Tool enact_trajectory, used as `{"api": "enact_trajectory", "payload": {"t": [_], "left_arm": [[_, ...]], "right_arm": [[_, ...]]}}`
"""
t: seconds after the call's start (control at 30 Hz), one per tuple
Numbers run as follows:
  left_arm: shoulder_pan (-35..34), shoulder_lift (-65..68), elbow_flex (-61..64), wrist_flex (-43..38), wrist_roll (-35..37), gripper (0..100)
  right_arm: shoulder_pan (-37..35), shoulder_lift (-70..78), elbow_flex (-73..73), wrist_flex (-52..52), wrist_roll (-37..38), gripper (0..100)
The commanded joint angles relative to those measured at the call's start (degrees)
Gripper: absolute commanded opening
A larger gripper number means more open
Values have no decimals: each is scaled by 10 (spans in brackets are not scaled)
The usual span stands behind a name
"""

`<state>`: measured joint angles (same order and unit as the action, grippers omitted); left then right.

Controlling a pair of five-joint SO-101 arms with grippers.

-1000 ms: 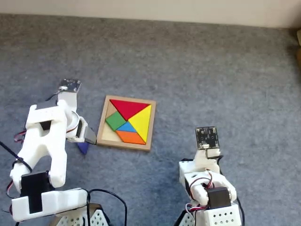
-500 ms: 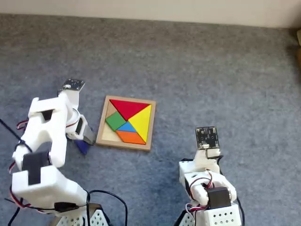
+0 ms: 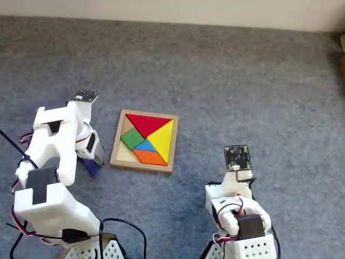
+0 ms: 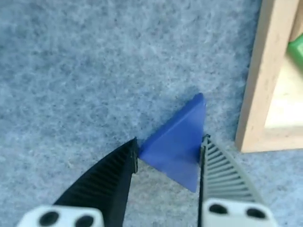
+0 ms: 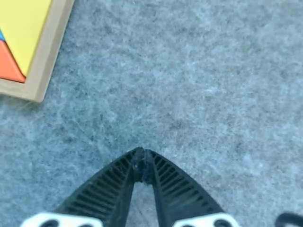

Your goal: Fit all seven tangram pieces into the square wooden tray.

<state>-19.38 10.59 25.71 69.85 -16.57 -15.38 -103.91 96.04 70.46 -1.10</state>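
We see the tray [image 3: 115, 147], square with a pale wooden rim, lying on grey carpet [image 3: 242, 81] between the arms and nearer the left one. Inside it a red triangle [image 3: 145, 124], a yellow triangle [image 3: 163, 140], a green square [image 3: 131, 138], a light-blue triangle [image 3: 144, 145] and an orange parallelogram [image 3: 149, 157] sit edge to edge. A strip of bare pale floor shows along the side facing the left arm. The dark blue triangle [image 4: 177, 144] lies on the carpet just outside that side. The left gripper [image 4: 169, 144] is closing on it, one tip at each edge. The right gripper [image 5: 142, 163] hangs over carpet off the tray's corner, tips pressed together.
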Motion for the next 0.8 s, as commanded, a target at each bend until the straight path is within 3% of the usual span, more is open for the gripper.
{"api": "enact_trajectory", "payload": {"t": [0.0, 0.17, 0.4, 0.77], "left_arm": [[-4, 0, -22, 8, -4, 175], [-3, 0, -21, 8, 0, 170], [7, 0, -22, 9, 63, 81], [7, -66, -17, 29, 84, 77]], "right_arm": [[6, -8, 87, -1, -5, 16], [6, -8, 87, -1, -5, 16], [6, -8, 87, -1, -5, 16], [6, -8, 87, -1, -5, 16]]}}
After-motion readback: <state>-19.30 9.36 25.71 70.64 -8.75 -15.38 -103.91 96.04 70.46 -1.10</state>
